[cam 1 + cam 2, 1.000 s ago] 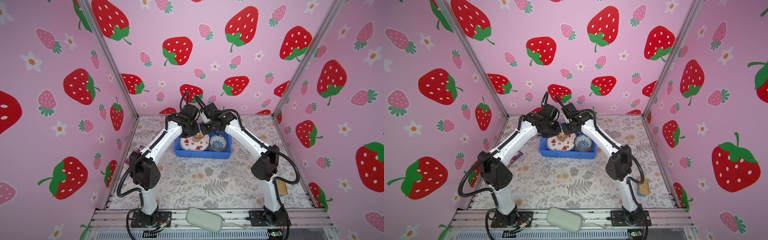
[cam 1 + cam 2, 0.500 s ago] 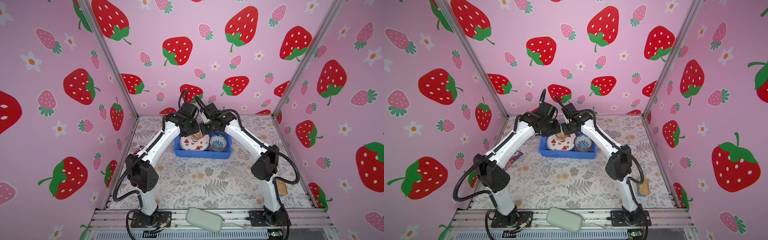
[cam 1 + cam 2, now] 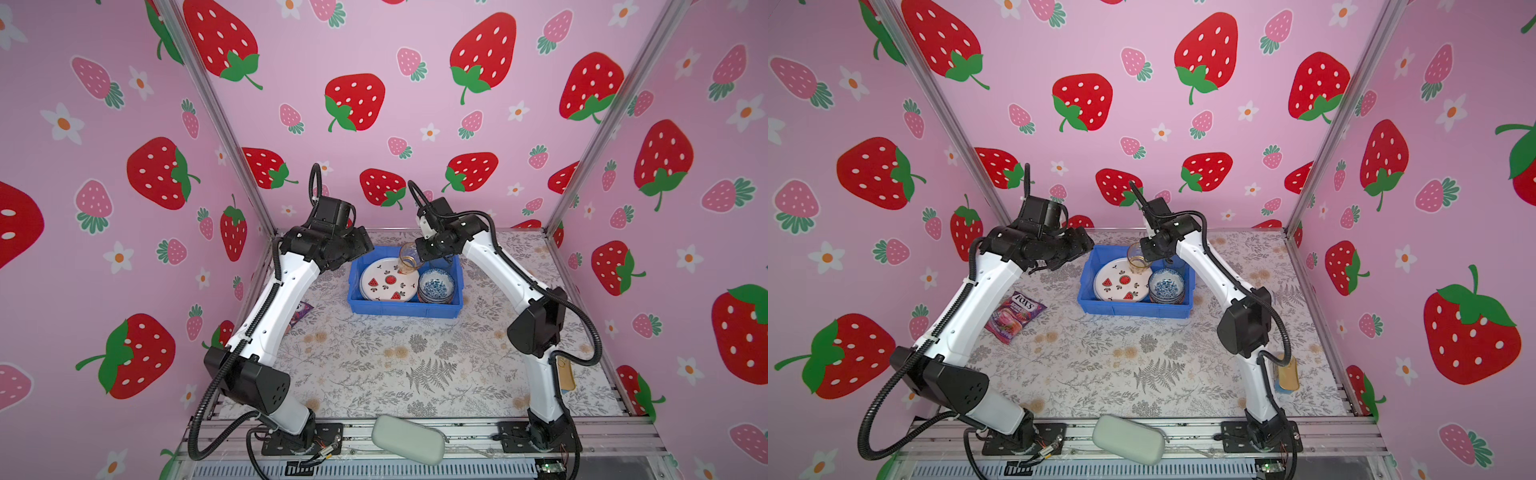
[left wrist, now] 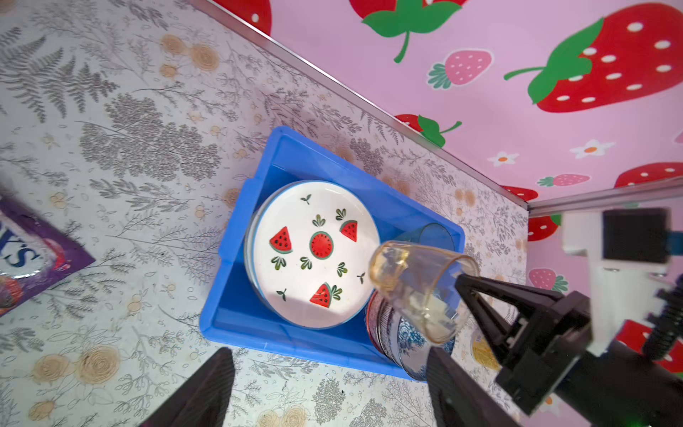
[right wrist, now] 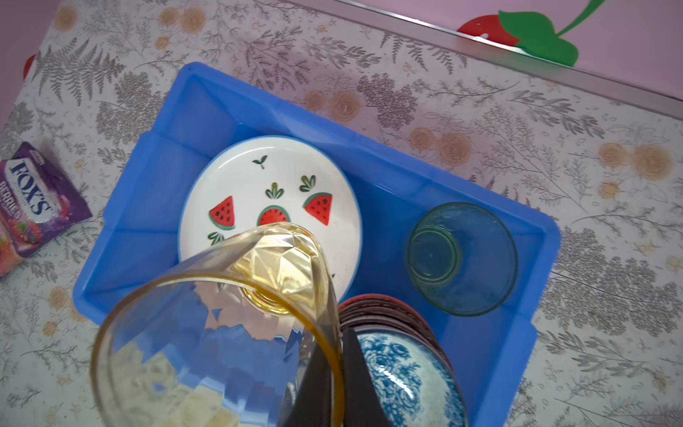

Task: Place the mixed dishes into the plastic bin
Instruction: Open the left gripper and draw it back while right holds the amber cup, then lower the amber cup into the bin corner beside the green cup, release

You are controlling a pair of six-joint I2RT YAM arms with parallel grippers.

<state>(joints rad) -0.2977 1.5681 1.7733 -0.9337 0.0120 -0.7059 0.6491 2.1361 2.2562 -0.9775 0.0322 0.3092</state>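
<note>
Floral-print counter (image 3: 374, 361), far centre: amber faceted glass tumbler (image 4: 417, 292) hangs tilted over bright blue plastic bin (image 3: 405, 309), rim pinched by right fingers (image 5: 351, 384). Left fingers (image 4: 207, 388) wide, empty. Glass: rigid, slick, breakable; lower gently.

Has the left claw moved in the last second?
Yes. The left gripper has drawn back leftward, from over the middle of the blue plastic bin toward its left rim.

I find the amber tumbler (image 5: 221, 325) to be clear, faceted, glossy glass. Blue bin (image 4: 236, 325): smooth plastic, slight sheen. Inside the bin: watermelon plate (image 4: 314, 258) and blue-white bowl (image 5: 399, 373), glossy glaze; green tumbler (image 5: 462, 258), smooth clear glass. Beside the bin: candy bag (image 5: 33, 207), shiny film; table cover (image 4: 111, 148), matt.
</note>
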